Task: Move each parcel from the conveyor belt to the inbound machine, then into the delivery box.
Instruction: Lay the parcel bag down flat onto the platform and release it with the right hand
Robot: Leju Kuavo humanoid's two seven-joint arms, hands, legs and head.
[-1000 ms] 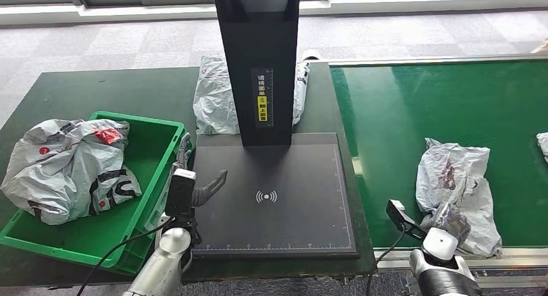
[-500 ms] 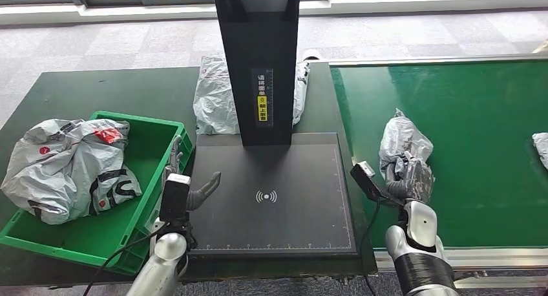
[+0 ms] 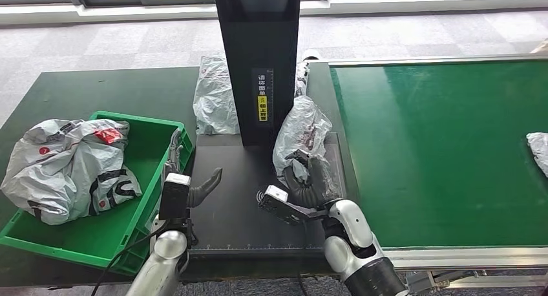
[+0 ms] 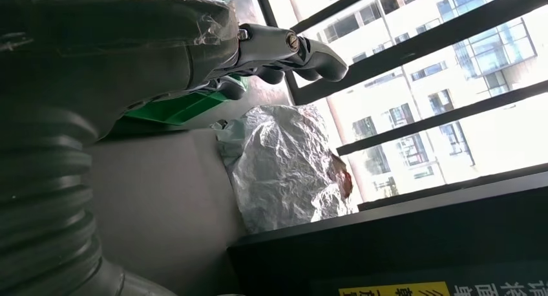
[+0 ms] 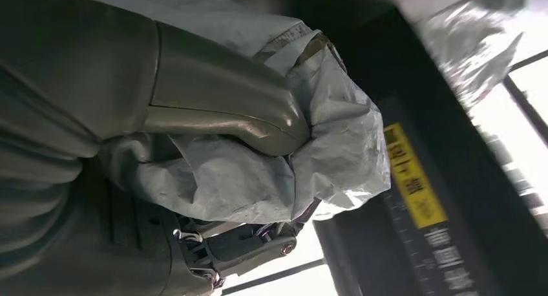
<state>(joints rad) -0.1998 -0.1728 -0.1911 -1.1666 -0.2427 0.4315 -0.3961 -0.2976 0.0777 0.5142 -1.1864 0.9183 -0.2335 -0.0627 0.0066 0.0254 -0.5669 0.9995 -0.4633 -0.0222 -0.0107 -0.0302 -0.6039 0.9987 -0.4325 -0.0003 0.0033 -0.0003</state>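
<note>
Right hand (image 3: 309, 183) grips a grey parcel (image 3: 300, 129) above the black inbound machine platform (image 3: 239, 212). Left hand (image 3: 194, 186) fingers spread, empty, beside green delivery box (image 3: 158, 141) holding parcels. Green conveyor belt (image 3: 439, 147) right; grey carpet (image 3: 129, 41), windows beyond.

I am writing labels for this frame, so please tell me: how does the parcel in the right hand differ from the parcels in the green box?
The held parcel is gripped by the right hand above the black scanner plate; the box parcels lie loose in the green box, untouched. The held parcel is a single, narrow, upright bundle; the box parcels form a wide, low heap with red and black markings. Both are crumpled grey plastic bags.
</note>
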